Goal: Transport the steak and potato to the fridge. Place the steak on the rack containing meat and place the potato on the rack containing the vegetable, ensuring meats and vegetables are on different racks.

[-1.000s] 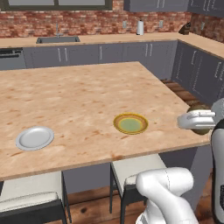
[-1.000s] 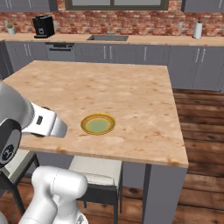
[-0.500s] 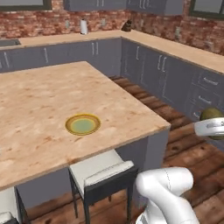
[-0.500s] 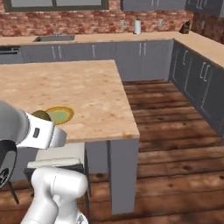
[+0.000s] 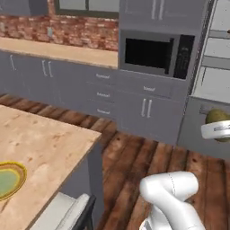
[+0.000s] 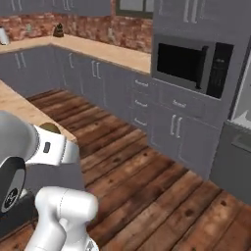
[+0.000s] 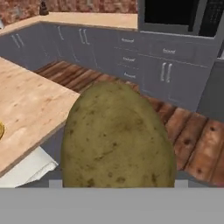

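The potato (image 7: 117,138) sits in the pincer (image 5: 216,130), jaws spread wide around its olive-brown bulk — in the hand view it looms right in front of the camera, and in the left base view it shows above the white wrist at the right edge. A sliver of it also peeks over the forearm in the right base view.

The step in hand looks like carrying the potato to the fridge (image 5: 211,81), whose pale interior and shelves show at the right of the left base view, beside the microwave (image 5: 155,54). The island surface (image 5: 40,148) with its yellow-green plate (image 5: 9,179) lies to the left.

To do this well, the base should finish squaring up to the open fridge before the arm reaches — the potato is rounded and could roll in a loose hold, so the wrist should stay level. Which shelf holds the vegetable cannot be told from here; that needs checking before placing.
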Controlling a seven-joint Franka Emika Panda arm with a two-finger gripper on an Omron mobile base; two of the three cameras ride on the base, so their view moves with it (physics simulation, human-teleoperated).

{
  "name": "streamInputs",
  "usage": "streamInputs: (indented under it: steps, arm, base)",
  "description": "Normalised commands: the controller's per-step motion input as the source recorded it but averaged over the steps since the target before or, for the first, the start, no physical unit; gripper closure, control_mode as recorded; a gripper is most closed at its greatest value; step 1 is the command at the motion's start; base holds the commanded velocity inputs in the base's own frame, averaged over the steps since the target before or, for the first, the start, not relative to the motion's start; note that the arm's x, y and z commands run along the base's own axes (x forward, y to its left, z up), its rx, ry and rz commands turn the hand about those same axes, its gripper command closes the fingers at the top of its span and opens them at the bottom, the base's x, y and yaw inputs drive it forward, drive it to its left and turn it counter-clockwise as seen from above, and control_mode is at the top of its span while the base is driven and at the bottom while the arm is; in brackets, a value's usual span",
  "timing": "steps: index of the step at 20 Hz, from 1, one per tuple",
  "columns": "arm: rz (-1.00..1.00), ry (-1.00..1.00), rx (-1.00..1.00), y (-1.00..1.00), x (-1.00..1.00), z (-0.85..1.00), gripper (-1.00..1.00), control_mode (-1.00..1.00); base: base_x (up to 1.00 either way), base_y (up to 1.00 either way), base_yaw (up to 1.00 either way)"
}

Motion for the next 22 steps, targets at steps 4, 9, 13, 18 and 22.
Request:
streamInputs:
  steps: [4,9,13,18,22]
  arm:
    - [0.0,0.0,0.0,0.0,0.0,0.0,1.0,1.0]
    - [0.0,0.0,0.0,0.0,0.0,0.0,1.0,1.0]
    - [0.0,0.0,0.0,0.0,0.0,0.0,1.0,1.0]
    - [0.0,0.0,0.0,0.0,0.0,0.0,1.0,1.0]
    - [0.0,0.0,0.0,0.0,0.0,0.0,1.0,1.0]
  base:
    - [0.0,0.0,-1.0]
    - [0.07,0.02,-0.93]
    - [0.55,-0.35,-0.52]
    - [1.0,0.05,-0.19]
    - [1.0,0.19,-0.16]
